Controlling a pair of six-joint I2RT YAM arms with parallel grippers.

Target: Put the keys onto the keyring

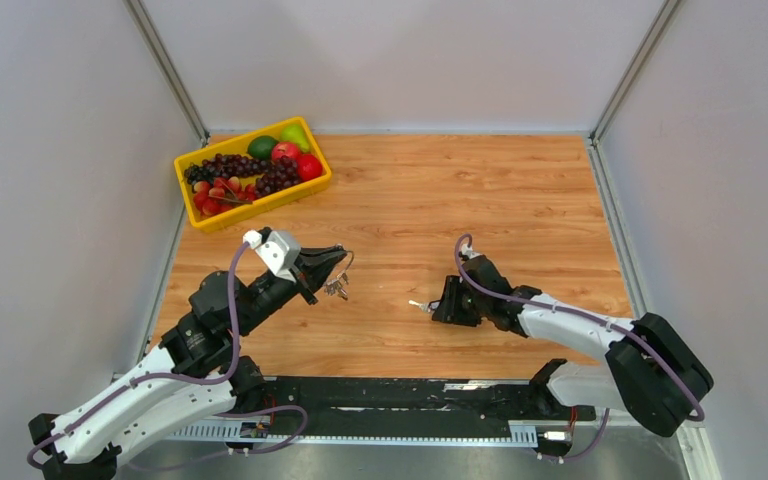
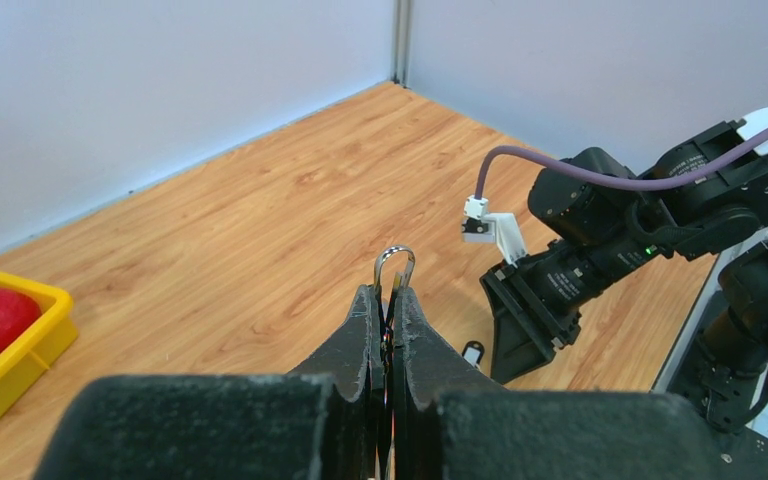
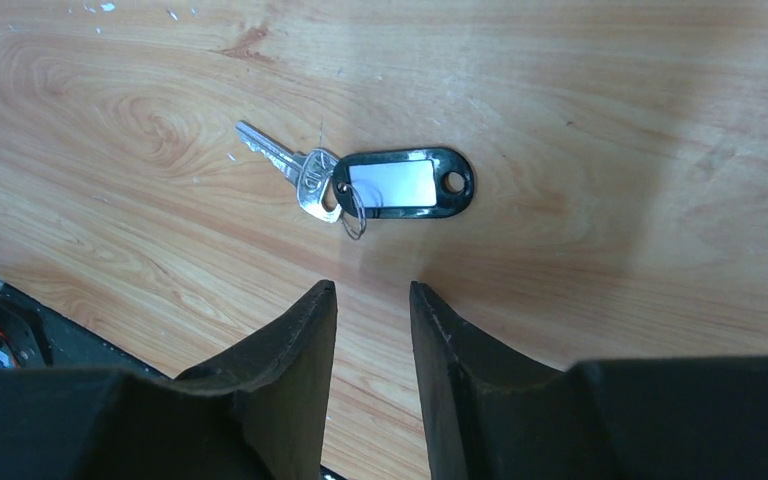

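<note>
The key, a silver blade joined to a black plastic tag with a white label, lies flat on the wooden table. It also shows in the top view and the left wrist view. My right gripper is open and empty, low over the table just short of the key, and it shows in the top view. My left gripper is shut on the keyring, a thin silver wire loop that sticks out past the fingertips. Tiny silver keys dangle below it, held above the table.
A yellow basket of fruit stands at the back left, and its corner shows in the left wrist view. The right arm fills the right of the left wrist view. Grey walls enclose the table on three sides.
</note>
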